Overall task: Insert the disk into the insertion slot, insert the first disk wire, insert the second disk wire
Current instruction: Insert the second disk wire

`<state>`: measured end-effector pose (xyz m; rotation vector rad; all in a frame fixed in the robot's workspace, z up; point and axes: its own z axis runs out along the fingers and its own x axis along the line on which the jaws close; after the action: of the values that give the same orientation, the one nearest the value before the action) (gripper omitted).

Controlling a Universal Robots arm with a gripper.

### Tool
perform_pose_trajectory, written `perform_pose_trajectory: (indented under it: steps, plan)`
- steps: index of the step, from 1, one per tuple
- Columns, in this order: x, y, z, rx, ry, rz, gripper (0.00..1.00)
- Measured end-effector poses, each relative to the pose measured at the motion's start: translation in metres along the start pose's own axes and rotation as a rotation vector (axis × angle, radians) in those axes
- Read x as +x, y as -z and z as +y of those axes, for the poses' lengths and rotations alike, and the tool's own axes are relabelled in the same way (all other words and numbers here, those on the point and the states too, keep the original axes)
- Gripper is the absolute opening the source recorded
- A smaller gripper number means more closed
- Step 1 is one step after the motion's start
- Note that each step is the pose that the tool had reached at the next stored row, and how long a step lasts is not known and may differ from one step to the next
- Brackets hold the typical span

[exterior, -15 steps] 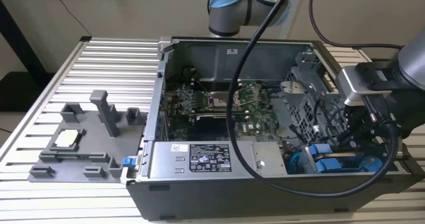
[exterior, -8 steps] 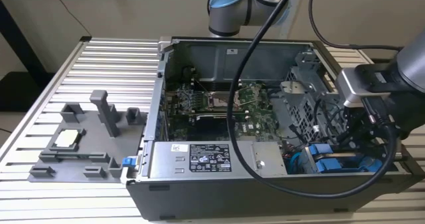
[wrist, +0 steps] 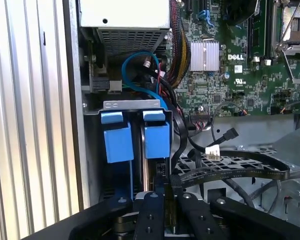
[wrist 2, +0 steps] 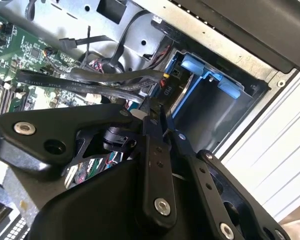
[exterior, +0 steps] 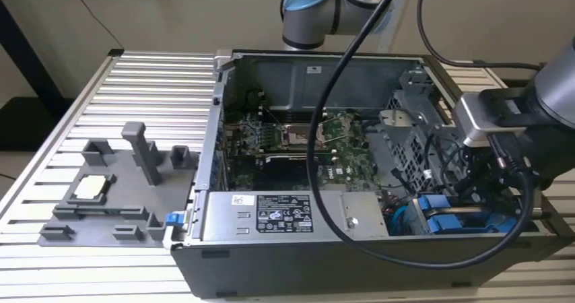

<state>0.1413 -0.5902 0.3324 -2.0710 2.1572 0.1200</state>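
At the lower centre of the first wrist view, the gripper (wrist: 166,192) is clamped together on a black wire connector (wrist: 162,176) against the disk (wrist: 156,141).

One open grey metal computer case (exterior: 297,262) sat on the slatted metal bench (exterior: 153,81), holding one green motherboard (exterior: 297,138) and one silver labelled power-supply box (exterior: 279,215). Two bright blue plastic carriers (wrist: 119,142) (wrist: 156,140) stood side by side in its drive bay. One grey plastic fixture tray (exterior: 108,188) lay beside the case.
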Motion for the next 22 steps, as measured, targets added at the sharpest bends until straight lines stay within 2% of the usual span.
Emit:
perform_pose_trajectory:
  steps: [1,2,7,17,22]
  plan:
    - [0.0,-0.0001,0.0,0.0,0.0,-0.0002,0.18]
    - [0.0,0.0004,0.0,0.0,0.0,0.0002,0.24]
    - [-0.0018,0.0109,-0.0004,-0.0012,0.0,0.001,0.24]
    - [-0.0076,0.0468,-0.0021,-0.0013,0.0,0.001,0.24]
    - [-0.0078,0.0478,-0.0022,-0.0014,0.0,0.0014,0.24]
